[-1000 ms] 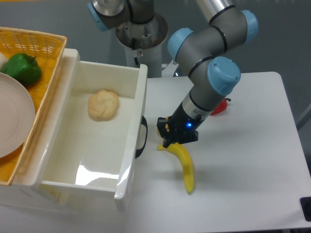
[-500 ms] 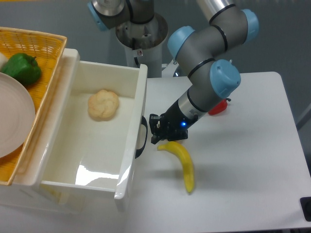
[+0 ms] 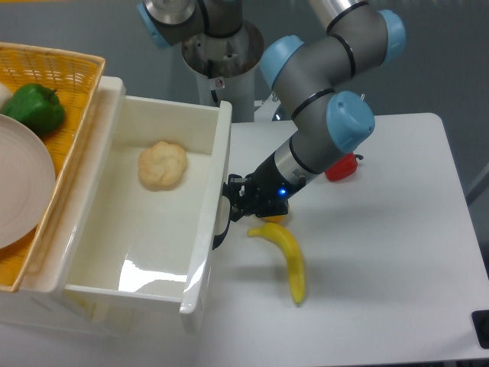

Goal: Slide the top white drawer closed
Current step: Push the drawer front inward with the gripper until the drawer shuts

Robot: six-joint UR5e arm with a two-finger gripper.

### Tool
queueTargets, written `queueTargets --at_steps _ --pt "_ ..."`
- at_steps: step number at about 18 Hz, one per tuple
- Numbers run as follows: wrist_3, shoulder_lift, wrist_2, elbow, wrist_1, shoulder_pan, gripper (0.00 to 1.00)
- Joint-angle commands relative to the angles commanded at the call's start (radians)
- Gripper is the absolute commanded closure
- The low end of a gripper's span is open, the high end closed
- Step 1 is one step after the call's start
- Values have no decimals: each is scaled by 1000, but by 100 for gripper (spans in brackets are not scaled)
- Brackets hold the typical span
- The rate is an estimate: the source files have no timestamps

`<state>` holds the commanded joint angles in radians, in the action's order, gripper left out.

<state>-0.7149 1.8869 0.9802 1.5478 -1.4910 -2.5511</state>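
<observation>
The top white drawer [image 3: 215, 191] stands pulled far out to the right, with a pale bread roll [image 3: 162, 164] lying inside it. Its black curved handle [image 3: 222, 225] is on the front face. My gripper [image 3: 234, 203] is right against that front, at the handle's upper end, reaching in from the right. The fingers are small and dark against the handle, so their state is unclear.
A yellow banana [image 3: 286, 258] lies on the white table just right of the drawer front, below my gripper. A red object [image 3: 341, 167] sits behind my arm. On the cabinet top at left is a wicker basket [image 3: 75, 92] with a green pepper [image 3: 34, 107] and a white plate [image 3: 19, 183].
My gripper has moved left, from above the banana's stem end to the drawer front at the handle. The drawer, the roll and the banana have not moved.
</observation>
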Motion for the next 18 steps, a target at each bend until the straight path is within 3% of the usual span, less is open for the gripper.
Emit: queueTargets --at_steps 18 --pt "81 -14 -8 0 5 86 100"
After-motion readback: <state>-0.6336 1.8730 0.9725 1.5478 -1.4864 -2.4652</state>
